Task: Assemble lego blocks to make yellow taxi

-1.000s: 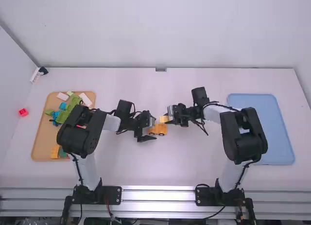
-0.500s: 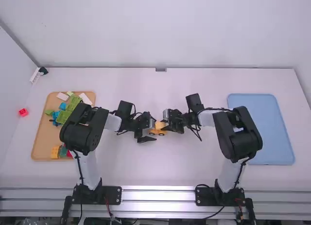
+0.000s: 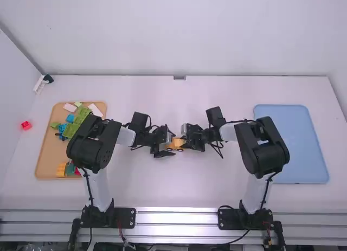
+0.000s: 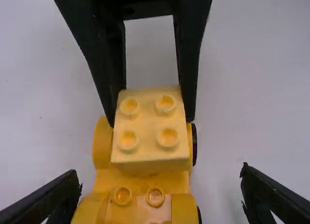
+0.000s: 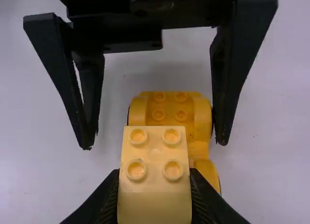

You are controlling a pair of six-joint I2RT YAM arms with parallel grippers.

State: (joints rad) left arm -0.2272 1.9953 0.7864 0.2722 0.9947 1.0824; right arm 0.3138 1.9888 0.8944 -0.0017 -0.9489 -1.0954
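Yellow brick [image 4: 147, 131], four studs up, pinched at its sides by the right gripper [image 5: 155, 173], fingers closed on it. Held by the flanks, so studs and underside stay free for stacking; sensible. Taxi base [image 5: 168, 110], yellow, wheeled, sits right under it mid-desk, between the two arms. Left gripper [image 4: 160, 174]: fingers parted, one each side of the base, gap visible, nothing gripped. Probably there as a fence, or ready to clamp if the base skids. Brick over the base's right end; can't tell if it's seated. Likely step: lining up and pressing down; risk is a crooked fit or the base rolling on its wheels. Obstacles: the grippers themselves, nose to nose, little elbow room. Rest of desk [image 3: 173, 191]: orange tray [image 3: 46, 153] at left, with green blocks [image 3: 78, 123], blue pieces [image 3: 62, 128], more yellow [image 3: 61, 169], part of it behind the left arm [image 3: 87, 153]. Red block [image 3: 26, 125] lies off the tray, far left. Blue tray [image 3: 306, 153] right, partly behind the right arm [image 3: 265, 148].
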